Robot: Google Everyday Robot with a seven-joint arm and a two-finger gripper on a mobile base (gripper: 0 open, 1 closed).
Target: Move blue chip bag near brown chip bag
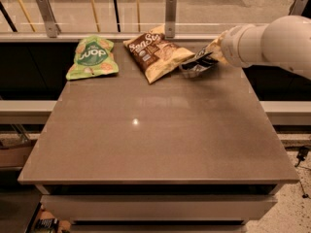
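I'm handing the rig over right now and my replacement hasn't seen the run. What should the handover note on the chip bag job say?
Gripper: at the far right of the table, low over the top, just right of the brown chip bag. It is holding the blue chip bag.
Blue chip bag: the dark crumpled thing at the gripper's tip, carried by it.
Brown chip bag: lies at far centre, with the green bag apart to its left.
Done: the blue chip bag is close beside the brown chip bag.
Left: probably set it down, release it and pull the arm back.
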